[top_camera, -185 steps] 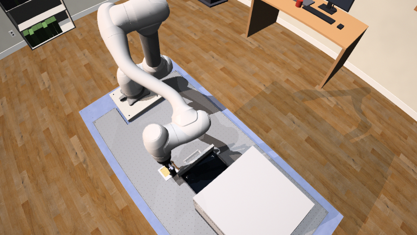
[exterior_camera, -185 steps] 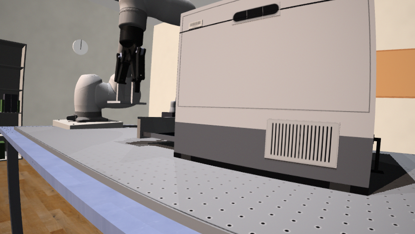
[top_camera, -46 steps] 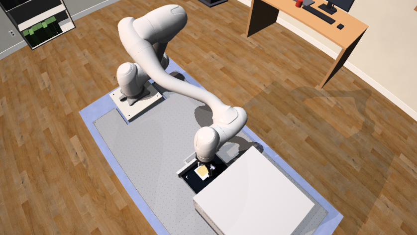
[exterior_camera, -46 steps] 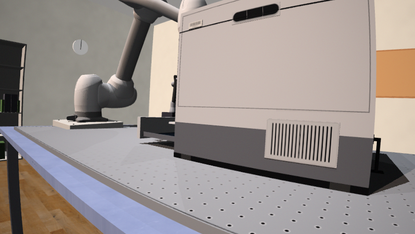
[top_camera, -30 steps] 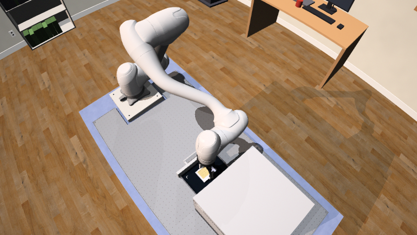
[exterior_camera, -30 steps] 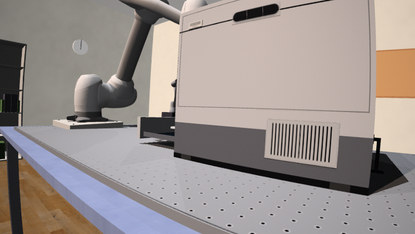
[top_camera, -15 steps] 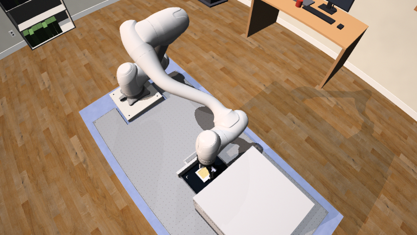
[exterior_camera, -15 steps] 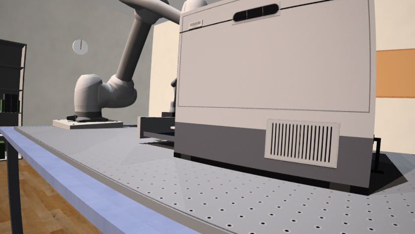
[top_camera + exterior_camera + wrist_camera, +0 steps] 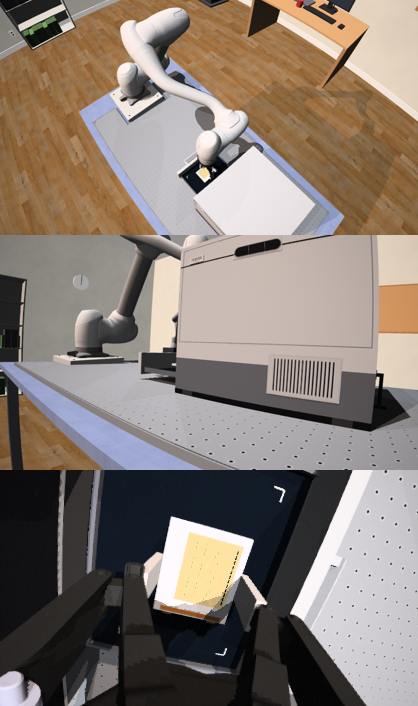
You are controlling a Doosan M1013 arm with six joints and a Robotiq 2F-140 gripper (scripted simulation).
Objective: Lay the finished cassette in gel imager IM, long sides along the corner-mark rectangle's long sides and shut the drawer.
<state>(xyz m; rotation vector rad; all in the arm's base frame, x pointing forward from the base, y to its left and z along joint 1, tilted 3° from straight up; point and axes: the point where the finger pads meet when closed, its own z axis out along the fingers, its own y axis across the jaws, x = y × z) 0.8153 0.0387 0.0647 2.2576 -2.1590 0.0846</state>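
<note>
The cassette FINISHED (image 9: 202, 572) is a white plate with a yellow gel window. My gripper (image 9: 200, 576) is shut on its near end and holds it over the dark glass (image 9: 190, 530) of IM's open drawer (image 9: 199, 178). Two white corner marks show in the wrist view, one at the far right (image 9: 280, 492) and one at the near right (image 9: 221, 652). The cassette lies between them, lined up with the glass's edges. In the top view the cassette (image 9: 203, 174) shows under my wrist. I cannot tell whether it touches the glass.
The imager IM (image 9: 253, 193) is a large white box right behind the drawer; it also shows in the exterior view (image 9: 278, 322). The drawer front (image 9: 154, 362) sticks out toward my base (image 9: 137, 99). The perforated deck (image 9: 151, 146) lies to the right.
</note>
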